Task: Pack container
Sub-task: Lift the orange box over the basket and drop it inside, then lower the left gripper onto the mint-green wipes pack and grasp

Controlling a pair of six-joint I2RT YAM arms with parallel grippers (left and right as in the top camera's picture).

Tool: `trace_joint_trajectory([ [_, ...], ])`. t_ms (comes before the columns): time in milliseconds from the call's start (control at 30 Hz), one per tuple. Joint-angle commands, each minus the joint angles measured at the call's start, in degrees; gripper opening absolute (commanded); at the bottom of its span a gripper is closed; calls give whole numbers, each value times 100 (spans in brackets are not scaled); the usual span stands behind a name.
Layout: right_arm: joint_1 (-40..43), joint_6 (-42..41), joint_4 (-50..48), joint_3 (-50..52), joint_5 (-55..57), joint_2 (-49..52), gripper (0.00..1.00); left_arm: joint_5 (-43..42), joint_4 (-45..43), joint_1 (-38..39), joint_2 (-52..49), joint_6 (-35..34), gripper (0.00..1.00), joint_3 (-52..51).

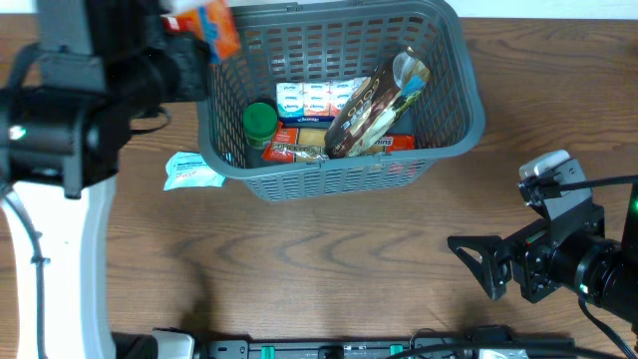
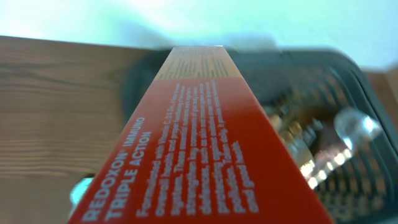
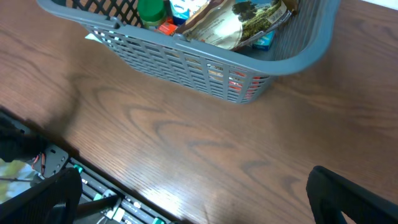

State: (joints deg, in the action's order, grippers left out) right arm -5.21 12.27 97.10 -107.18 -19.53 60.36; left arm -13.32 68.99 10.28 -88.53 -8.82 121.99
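Wood-grain table [image 1: 299, 259], pale backdrop. Left end effector [image 1: 194, 45] pinches orange box [image 1: 209, 25]; container [image 1: 329, 170] sits just right of it & below. Best: carry box past the rim, then lower flat into the bare corner, clear of green-lidded jar [image 1: 260, 120] & brown pouch [image 1: 374, 105]. Pale-blue packet [image 1: 191, 170] lies below it, outside the container. Right end effector [image 1: 477, 267] spread wide, empty, container well ahead.

counter [image 1: 329, 259]: brown wood grain, smooth
container [image 1: 339, 178]: grey plastic, matt
pouch [image 1: 374, 105]: glossy foil, crinkled
box [image 2: 199, 155]: red card, slight sheen
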Motion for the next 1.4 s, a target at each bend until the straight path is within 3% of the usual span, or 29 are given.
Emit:
trace_joint_trajectory([
  [0, -50, -66, 15, -15, -20, 2, 99, -378, 39, 315, -374, 409, 6, 92],
  [400, -48, -68, 15, -15, -17, 2, 99, -356, 476, 632, -1606, 476, 6, 92],
  [667, -50, -66, 15, -15, -17, 2, 99, -358, 468, 632, -1788, 474, 6, 92],
  [700, -48, -68, 15, -15, -20, 2, 99, -361, 468, 632, -1781, 474, 23, 92],
  [733, -50, -68, 15, -15, -20, 2, 99, -361, 470, 632, -1777, 472, 78, 92],
  [767, -48, -66, 15, -15, -17, 2, 99, -365, 476, 632, -1770, 470, 99, 92],
  [933, -50, -68, 15, -15, -20, 2, 99, -258, 507, 623, -1434, 420, 99, 94],
  [1167, -48, -68, 15, -15, -17, 2, 99, 2138, 516, 442, -358, -501, 98, 92],
  [1367, -48, -68, 15, -15, -20, 2, 99, 2559, 673, -870, 184, -1104, 99, 92],
])
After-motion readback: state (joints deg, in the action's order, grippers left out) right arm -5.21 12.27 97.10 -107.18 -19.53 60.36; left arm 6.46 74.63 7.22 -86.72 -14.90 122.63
